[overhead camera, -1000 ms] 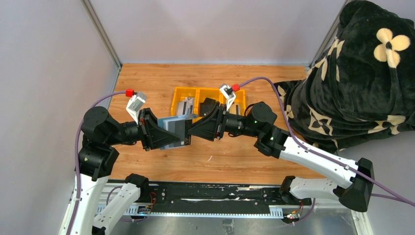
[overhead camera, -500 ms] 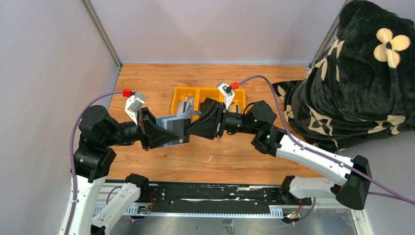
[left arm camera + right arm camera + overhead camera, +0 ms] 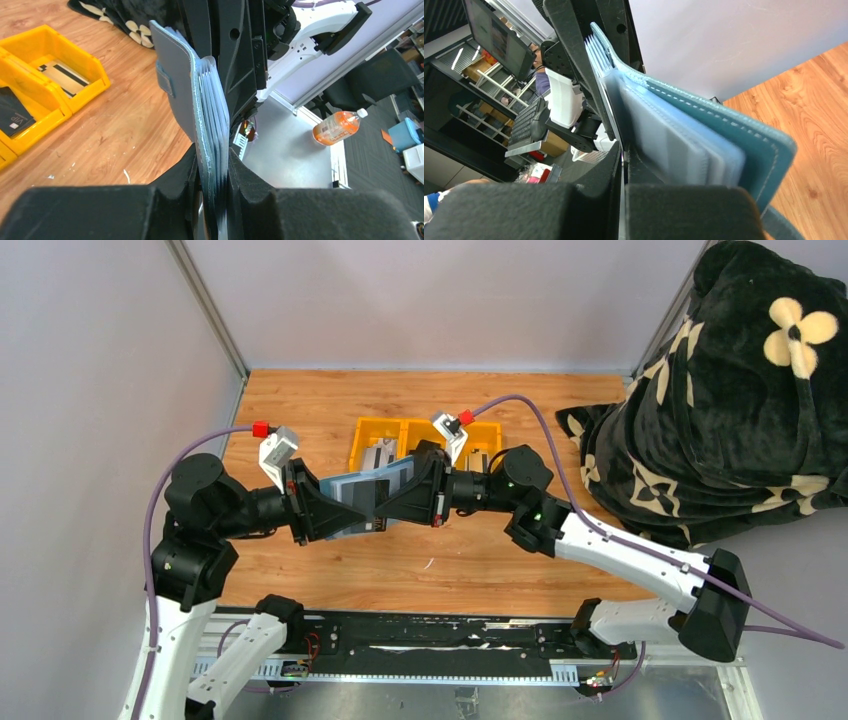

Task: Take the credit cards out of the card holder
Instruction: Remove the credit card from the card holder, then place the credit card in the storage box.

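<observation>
My left gripper [image 3: 345,510] is shut on the blue-grey card holder [image 3: 365,490] and holds it above the table. In the left wrist view the holder [image 3: 180,85] stands edge-on between my pads, its pale slots fanned. My right gripper [image 3: 388,505] meets it from the right. In the right wrist view its jaws [image 3: 624,160] are pressed shut on a thin pale credit card edge [image 3: 611,117] at the holder's [image 3: 724,135] open side. A credit card with a black stripe [image 3: 62,75] lies in the yellow tray; a pale one [image 3: 380,452] lies in its left compartment.
The yellow three-compartment tray [image 3: 365,430] stands behind the grippers, with a black VIP card in one compartment. A black flowered blanket [image 3: 740,400] is heaped at the right. Grey walls close the left and back.
My right gripper has moved left, closer onto the holder, now covering the tray's middle compartment. The holder has tipped flatter between the two grippers. The left gripper keeps its hold.
</observation>
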Robot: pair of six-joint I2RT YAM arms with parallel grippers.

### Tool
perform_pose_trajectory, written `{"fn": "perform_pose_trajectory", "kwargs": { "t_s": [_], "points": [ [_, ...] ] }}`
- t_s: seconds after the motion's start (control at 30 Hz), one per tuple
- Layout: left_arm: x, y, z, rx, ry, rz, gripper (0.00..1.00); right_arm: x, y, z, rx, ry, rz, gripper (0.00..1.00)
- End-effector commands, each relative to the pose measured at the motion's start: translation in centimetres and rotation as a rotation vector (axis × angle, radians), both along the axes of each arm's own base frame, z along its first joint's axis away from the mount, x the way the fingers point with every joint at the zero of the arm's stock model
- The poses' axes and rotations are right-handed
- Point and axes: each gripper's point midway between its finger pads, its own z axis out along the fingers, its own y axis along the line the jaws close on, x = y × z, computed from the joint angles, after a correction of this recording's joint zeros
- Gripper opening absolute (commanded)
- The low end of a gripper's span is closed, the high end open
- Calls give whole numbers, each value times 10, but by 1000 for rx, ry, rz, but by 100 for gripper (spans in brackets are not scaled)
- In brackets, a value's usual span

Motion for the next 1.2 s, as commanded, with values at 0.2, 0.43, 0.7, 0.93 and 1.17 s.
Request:
{"fn": "perform_pose_trajectory", "kwargs": {
  "t_s": [0.2,0.43,0.7,0.93,1.17],
  "points": [
    [-19,-2,18,-35,-60,-83,0,14,-40,-4,-4,-41,-118,0],
    [-24,-2,21,-37,-90,-102,0,38,-81,-15,-101,-56,-246,0],
    [-43,3,28,-29,-237,-135,0,127,-166,-44,-282,69,-589,0],
    [-48,7,32,-18,-311,-126,0,190,-158,-126,-477,232,-600,0],
    [-44,7,30,0,-307,-110,0,238,-120,-172,-642,239,-615,0]
  ]
}}
